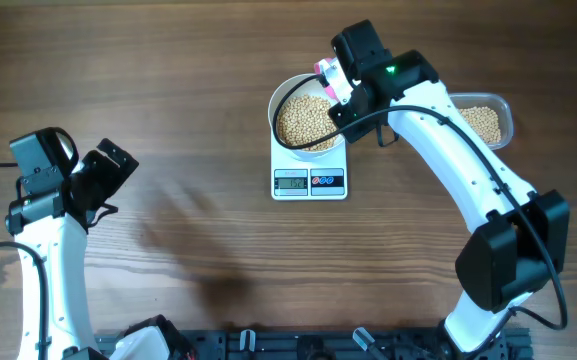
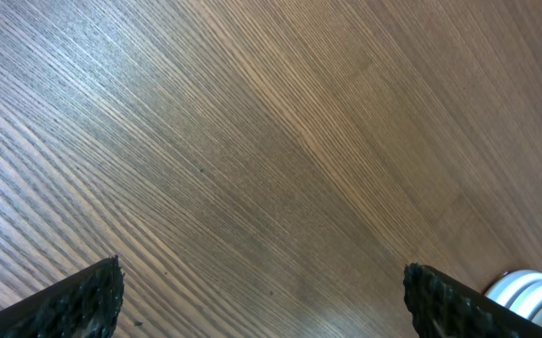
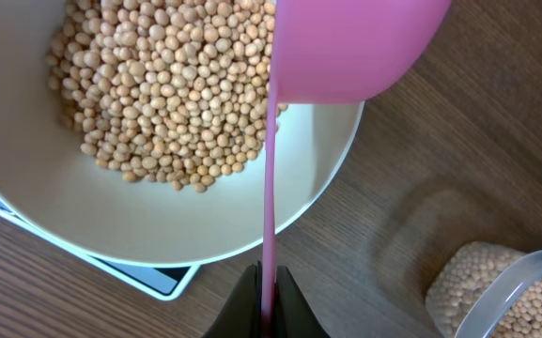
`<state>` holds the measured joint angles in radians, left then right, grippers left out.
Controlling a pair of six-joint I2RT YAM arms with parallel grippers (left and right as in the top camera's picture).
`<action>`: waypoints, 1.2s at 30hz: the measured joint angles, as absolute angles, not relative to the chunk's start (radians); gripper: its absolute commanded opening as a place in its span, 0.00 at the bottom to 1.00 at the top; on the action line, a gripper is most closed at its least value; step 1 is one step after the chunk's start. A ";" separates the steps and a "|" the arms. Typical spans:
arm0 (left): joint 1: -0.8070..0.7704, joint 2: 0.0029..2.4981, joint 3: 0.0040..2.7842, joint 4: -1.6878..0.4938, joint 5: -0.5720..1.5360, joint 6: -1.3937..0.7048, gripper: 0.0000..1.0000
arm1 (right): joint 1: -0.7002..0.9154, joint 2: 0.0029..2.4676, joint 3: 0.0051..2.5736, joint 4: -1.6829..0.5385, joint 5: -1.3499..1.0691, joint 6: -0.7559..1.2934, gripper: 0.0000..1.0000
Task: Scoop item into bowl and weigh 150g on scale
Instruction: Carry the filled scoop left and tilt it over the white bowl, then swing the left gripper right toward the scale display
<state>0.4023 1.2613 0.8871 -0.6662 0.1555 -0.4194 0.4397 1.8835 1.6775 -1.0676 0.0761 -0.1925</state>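
Right hand (image 3: 263, 300) clamps pink scoop (image 3: 355, 47) over bowl (image 3: 186, 225); a hasty tip could overshoot the weight. Left hand (image 2: 266, 300) wide open, empty.

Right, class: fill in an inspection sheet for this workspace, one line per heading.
Surface: brown wood-grain table, no spills seen.
Job's things: round white bowl of small pale-tan beans stands on the white rectangular digital scale.
Clutter: clear rectangular plastic tub of beans, right of the scale.
Grippers: left gripper open, empty; right gripper shut on pink plastic scoop above the bowl's edge.
Cables: black cable along right arm.
Surroundings: nothing seen.
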 measured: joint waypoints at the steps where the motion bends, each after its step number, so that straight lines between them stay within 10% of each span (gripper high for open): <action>1: 0.402 1.261 0.887 -0.666 0.156 -0.419 1.00 | 0.440 1.884 1.678 -1.068 0.076 -0.192 0.05; 36: 0.402 1.261 0.887 -0.666 0.155 -0.419 1.00 | 0.449 1.907 1.676 -1.079 0.067 -0.192 0.04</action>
